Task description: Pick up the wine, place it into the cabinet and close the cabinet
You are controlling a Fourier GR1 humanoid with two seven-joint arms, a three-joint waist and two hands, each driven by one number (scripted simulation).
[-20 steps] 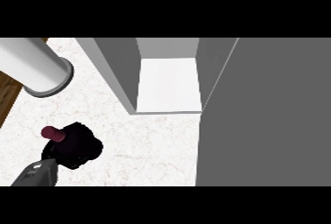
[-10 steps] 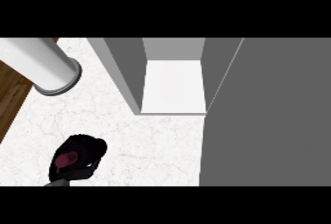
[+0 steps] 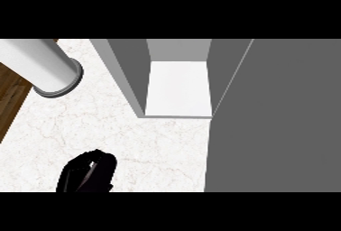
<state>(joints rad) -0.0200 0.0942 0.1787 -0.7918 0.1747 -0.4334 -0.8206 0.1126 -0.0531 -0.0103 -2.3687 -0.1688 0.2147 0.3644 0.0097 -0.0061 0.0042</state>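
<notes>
Cabinet door (image 3: 279, 117): standing open at right, likely clipping the wine if swung in wide. Cabinet shelf (image 3: 178, 88): lying well apart from the hand. Left hand (image 3: 86, 173): sitting low left, open or closed I cannot tell; wine not showing, perhaps hiding within it

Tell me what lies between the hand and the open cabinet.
Nothing but bare marble counter lies between the left hand and the cabinet, as the head view shows.
</notes>
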